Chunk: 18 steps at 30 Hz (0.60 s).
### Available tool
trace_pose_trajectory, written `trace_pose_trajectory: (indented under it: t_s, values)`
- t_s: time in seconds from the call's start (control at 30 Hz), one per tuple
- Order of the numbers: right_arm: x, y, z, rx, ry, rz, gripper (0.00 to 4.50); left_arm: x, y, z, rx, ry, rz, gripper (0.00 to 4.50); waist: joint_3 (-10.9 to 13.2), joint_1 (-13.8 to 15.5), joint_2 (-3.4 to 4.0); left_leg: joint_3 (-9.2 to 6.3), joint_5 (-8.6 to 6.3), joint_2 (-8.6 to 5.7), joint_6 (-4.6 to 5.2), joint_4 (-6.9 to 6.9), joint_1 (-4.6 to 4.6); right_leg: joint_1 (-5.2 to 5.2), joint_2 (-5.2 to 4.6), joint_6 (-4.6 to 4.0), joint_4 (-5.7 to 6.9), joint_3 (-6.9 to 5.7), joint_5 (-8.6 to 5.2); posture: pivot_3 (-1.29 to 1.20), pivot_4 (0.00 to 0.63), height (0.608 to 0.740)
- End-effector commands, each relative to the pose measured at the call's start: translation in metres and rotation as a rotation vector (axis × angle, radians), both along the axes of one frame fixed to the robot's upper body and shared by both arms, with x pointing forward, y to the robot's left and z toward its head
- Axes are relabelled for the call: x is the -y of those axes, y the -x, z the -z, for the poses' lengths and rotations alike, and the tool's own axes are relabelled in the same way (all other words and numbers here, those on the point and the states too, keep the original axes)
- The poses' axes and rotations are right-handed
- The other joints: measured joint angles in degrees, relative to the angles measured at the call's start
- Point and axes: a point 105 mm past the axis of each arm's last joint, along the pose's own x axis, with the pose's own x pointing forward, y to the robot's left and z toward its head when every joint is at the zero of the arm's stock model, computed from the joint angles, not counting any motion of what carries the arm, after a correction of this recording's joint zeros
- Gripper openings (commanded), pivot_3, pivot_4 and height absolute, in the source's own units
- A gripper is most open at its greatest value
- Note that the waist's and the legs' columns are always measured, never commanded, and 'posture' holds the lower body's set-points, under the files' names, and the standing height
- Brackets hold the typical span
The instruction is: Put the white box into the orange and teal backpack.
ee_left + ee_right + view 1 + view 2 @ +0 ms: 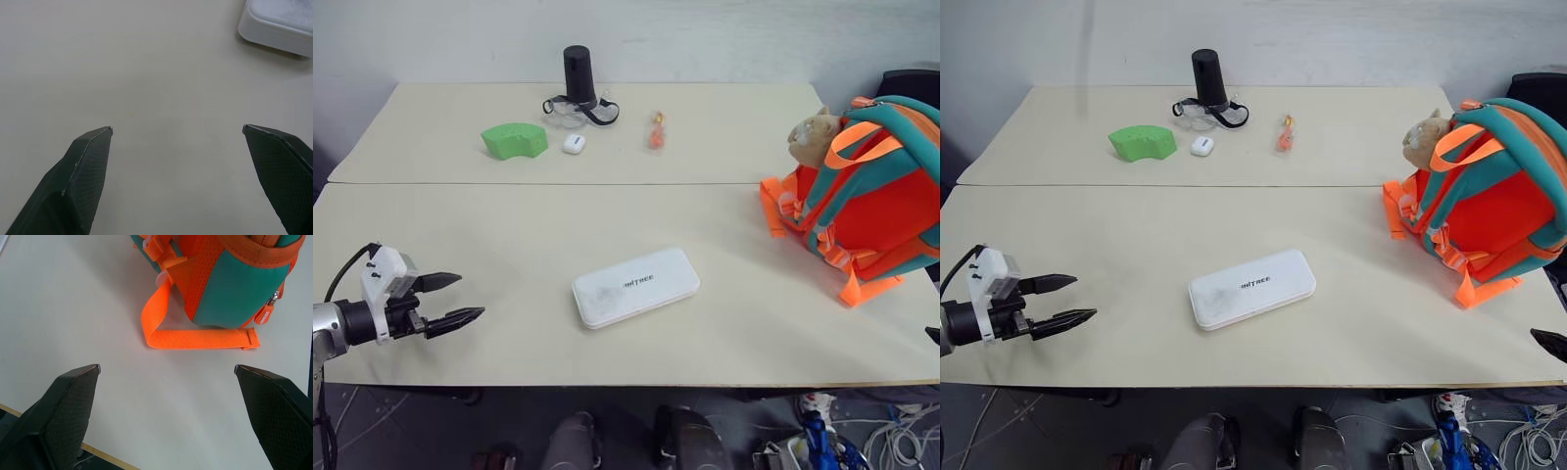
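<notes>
Left gripper [450, 299] sits low over the near-left edge of the worktop [509, 235], jaws spread wide, nothing between them, pointing across toward the white box [635, 286]. White box lies flat on the near half of the worktop, about centre, angled slightly, dark lettering up, well apart from both grippers. In the left wrist view one corner of the box [279, 24] shows beyond the fingertips [93, 147], bare worktop in between.

Right gripper [166, 368] jaws also fully spread and empty, over the near-right corner of the worktop. Just ahead of it lies an orange webbing strap [195, 335] flat on the surface, running from the orange and teal backpack [876, 196]. Backpack rests at the right edge, tan plush animal [813, 135] on its far-left side.

Far half of the worktop: green curved block [514, 140], small white case [573, 144], black cylinder [578, 75] with clear goggles [573, 113] at its base, small orange item [657, 130].
</notes>
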Motion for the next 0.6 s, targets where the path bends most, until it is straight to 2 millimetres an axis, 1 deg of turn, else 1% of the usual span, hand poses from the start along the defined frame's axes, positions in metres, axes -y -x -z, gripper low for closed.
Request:
trace_pose_trajectory:
  t_s: [0.03, 0.17, 0.43, 0.53, 0.6]
  values:
    - [-0.006, -0.003, -0.007, 0.035, 0.007, -0.017, 4.5, 0.004, 0.0, -0.015, 0.033, -0.015, 0.027, 4.49, 0.0, -0.1, 0.0, 0.0, 0.0, 0.0, 0.0, 0.0, 0.0, 0.0, 0.0, 0.0, 0.0, 0.0, 0.0, 0.0, 0.15, 0.74]
    - [-0.007, -0.004, -0.004, 0.035, 0.007, -0.013, 4.5, 0.002, -0.004, -0.014, 0.037, -0.026, 0.004, 4.49, 0.0, -0.2, 0.0, 0.0, 0.0, 0.0, -0.01, 0.0, 0.0, 0.01, 0.0, 0.0, 0.0, -0.01, 0.0, 0.0, 0.15, 0.74]
    - [-0.009, -0.008, -0.004, 0.043, 0.027, -0.012, 4.5, 0.004, -0.002, -0.011, 0.019, -0.028, 0.013, 4.49, 0.0, -0.4, 0.01, 0.01, 0.0, -0.01, -0.02, 0.0, 0.0, 0.01, 0.0, 0.0, 0.0, -0.01, 0.0, 0.0, 0.15, 0.74]
    - [-0.025, -0.018, -0.009, 0.076, 0.036, -0.075, 4.5, 0.016, -0.003, -0.009, 0.013, -0.029, 0.053, 4.49, 0.0, -0.8, 0.01, 0.01, 0.0, -0.01, -0.02, 0.0, 0.0, 0.01, 0.0, 0.01, 0.01, 0.0, 0.0, 0.0, 0.15, 0.74]
    - [-0.042, -0.028, -0.008, 0.086, 0.034, -0.131, 4.5, 0.028, -0.006, -0.008, 0.013, -0.019, 0.08, 4.49, 0.0, -1.0, 0.01, 0.01, 0.01, -0.01, -0.03, 0.0, 0.01, 0.02, 0.0, 0.01, 0.02, 0.01, 0.01, 0.0, 0.15, 0.74]
